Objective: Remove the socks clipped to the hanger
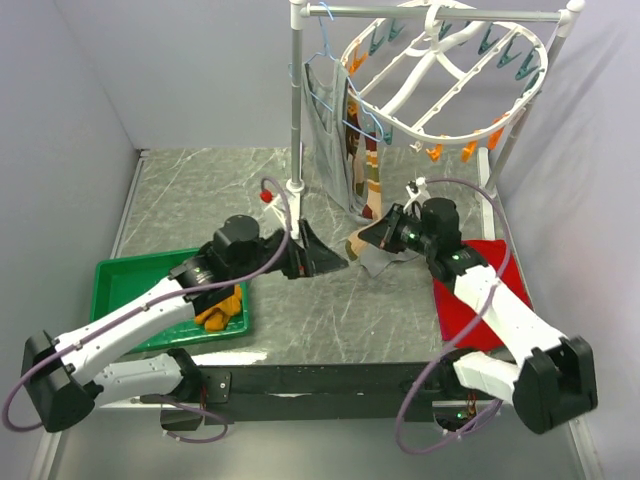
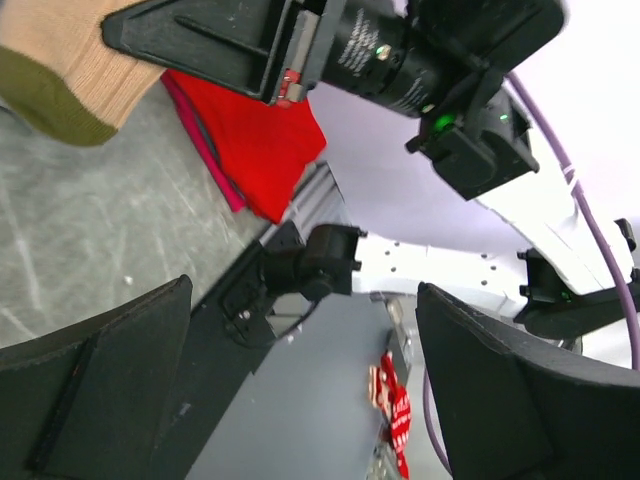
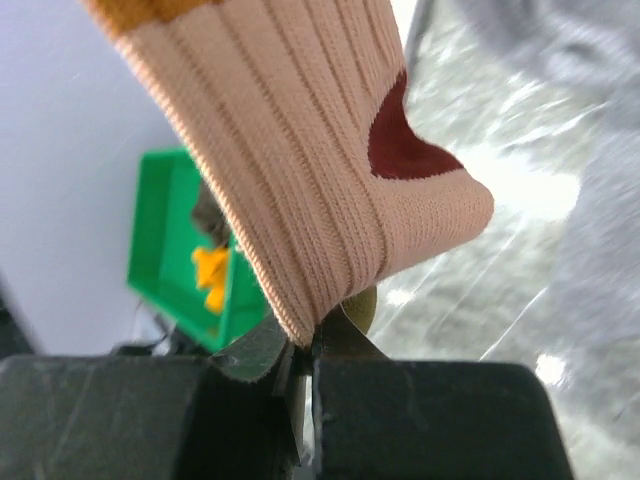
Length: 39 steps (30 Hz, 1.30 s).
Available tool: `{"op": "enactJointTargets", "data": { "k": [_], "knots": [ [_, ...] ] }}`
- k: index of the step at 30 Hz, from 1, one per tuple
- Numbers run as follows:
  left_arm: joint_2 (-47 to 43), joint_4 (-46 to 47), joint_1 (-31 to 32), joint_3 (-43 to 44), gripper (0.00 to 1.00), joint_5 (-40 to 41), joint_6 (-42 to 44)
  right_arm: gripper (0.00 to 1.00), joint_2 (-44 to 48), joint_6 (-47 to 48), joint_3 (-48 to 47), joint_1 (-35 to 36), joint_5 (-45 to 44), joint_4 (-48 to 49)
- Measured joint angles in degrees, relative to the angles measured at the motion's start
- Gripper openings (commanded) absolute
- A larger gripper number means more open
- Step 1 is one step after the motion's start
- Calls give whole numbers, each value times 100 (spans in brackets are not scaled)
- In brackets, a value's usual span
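Observation:
The white round hanger (image 1: 440, 85) hangs from the rack's top bar, with teal and orange clips on its rim. Striped socks (image 1: 362, 165) hang under its left rim. My right gripper (image 1: 372, 236) is shut on the lower end of a tan ribbed sock (image 3: 300, 160) with a dark red heel patch, pinched at the jaw tips (image 3: 305, 350). In the left wrist view the same sock (image 2: 60, 70) shows an olive toe. My left gripper (image 1: 325, 258) is open and empty just left of it, its fingers (image 2: 120, 370) wide apart.
A green tray (image 1: 120, 275) at the near left holds an orange sock (image 1: 222, 308). A red cloth (image 1: 495, 262) lies under the right arm. A grey tank top (image 1: 325, 150) on a blue wire hanger (image 1: 325, 60) hangs by the rack pole (image 1: 296, 100).

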State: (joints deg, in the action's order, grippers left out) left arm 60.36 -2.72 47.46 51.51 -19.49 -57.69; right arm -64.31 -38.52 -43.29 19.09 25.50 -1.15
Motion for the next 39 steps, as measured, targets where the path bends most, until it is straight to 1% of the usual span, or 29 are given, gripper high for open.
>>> {"op": "enactJointTargets", "data": {
  "k": [6,13,19,26,29,30,32,33,35,36,38,39],
  "knots": [
    [387,114,573,197,99,262,70,0,1019,0,59,0,452,-627],
    [710,92,1014,673,100,603,289,0,2085,-116,173,-46,793,-1180],
    [844,109,1202,765,99,636,350,0,2339,-76,-20,-190,909,-1888],
    [1128,101,1421,835,100,743,511,0,2430,-35,-741,-291,1058,-2594],
    [1270,96,1451,859,93,743,603,0,2448,-37,-957,-291,1143,-2706],
    [1338,98,1453,876,87,741,619,0,2457,-42,-986,-291,1169,-2730],
    [1473,92,1451,944,79,741,638,0,2468,-48,-999,-291,1213,-2763],
    [1547,92,1451,992,69,739,645,0,2470,-61,-999,-291,1235,-2787],
    [1637,109,1451,1064,59,739,647,0,2470,-66,-999,-297,1290,-2837],
    [1650,116,1451,1091,47,739,649,0,2470,-66,-999,-297,1314,-2863],
    [1648,131,1451,1137,31,739,643,0,2459,-63,-999,-297,1335,-2916],
    [1648,151,1451,1161,16,739,636,0,2457,-63,-999,-297,1338,-2942]
  ]
}}
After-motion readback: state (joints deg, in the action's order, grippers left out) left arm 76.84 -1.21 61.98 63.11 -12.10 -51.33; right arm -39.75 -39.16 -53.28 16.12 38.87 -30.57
